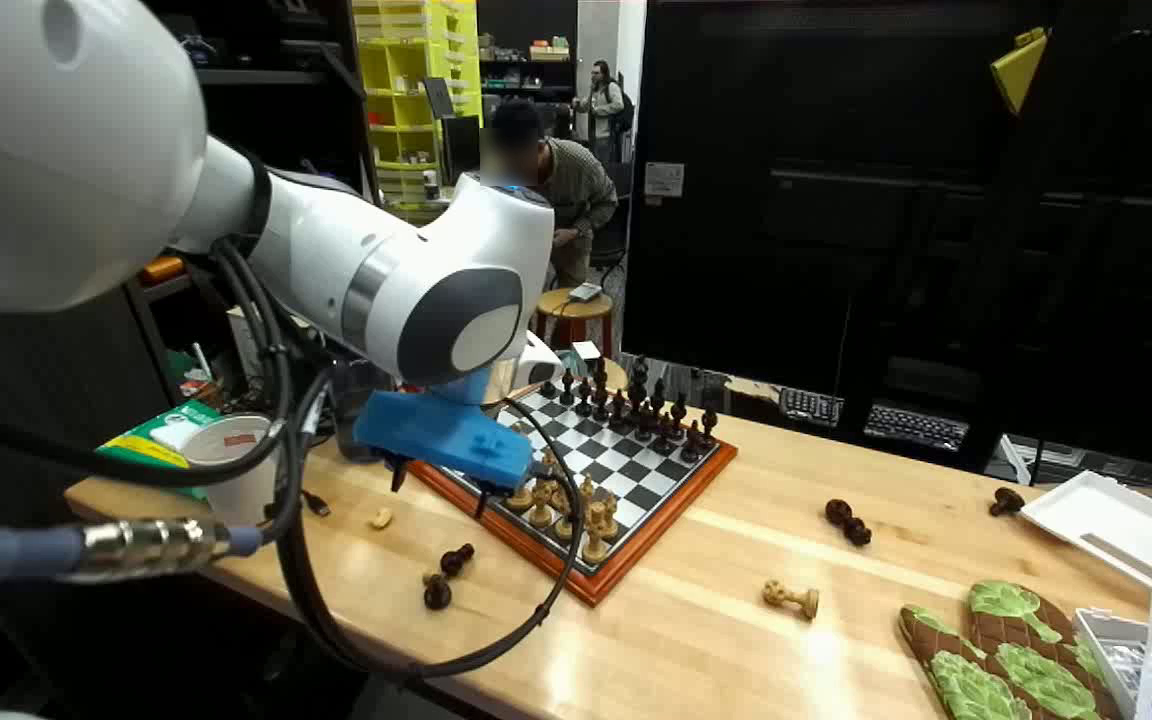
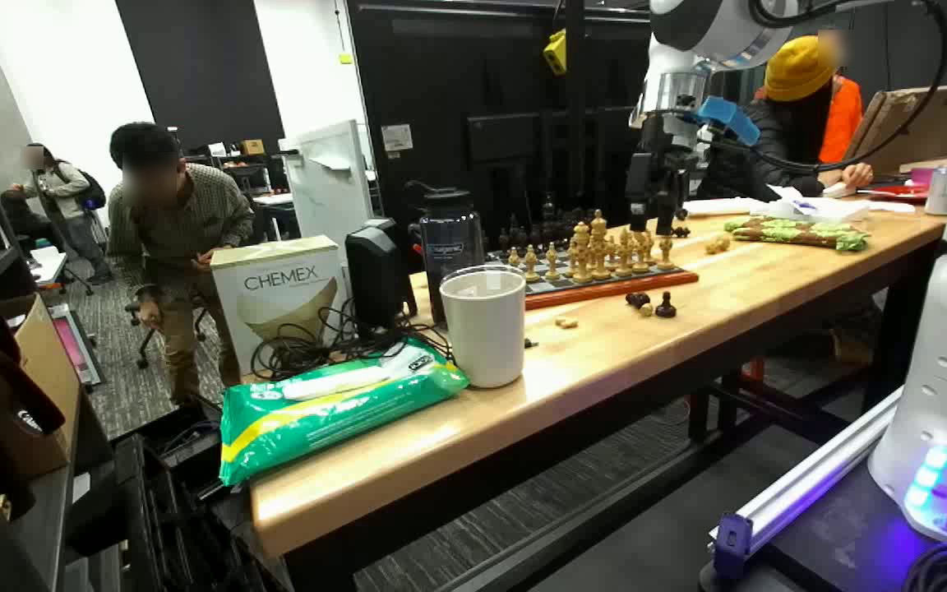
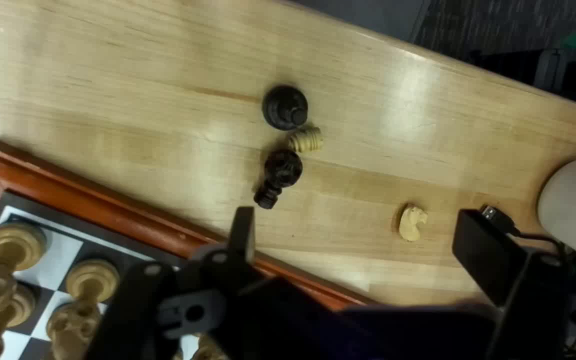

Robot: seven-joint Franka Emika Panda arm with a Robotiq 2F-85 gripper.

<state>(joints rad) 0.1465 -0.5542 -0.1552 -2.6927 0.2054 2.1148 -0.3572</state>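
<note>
The wrist view showed the gripper [image 3: 363, 241] with jaws spread wide, a pale horse-head piece [image 3: 411, 223] lying on the table [image 3: 153, 100] near the chessboard [image 3: 98, 205], while only the exterior views caught the quilted mitts [image 1: 1016, 645].

In the wrist view, the knight [image 3: 411, 223] on the table [image 3: 168, 65] shows between the jaws, the board [image 3: 113, 207] beneath and left, the cup [image 3: 575, 210] right, three pieces [image 3: 306, 140] beyond the left jaw.
</note>
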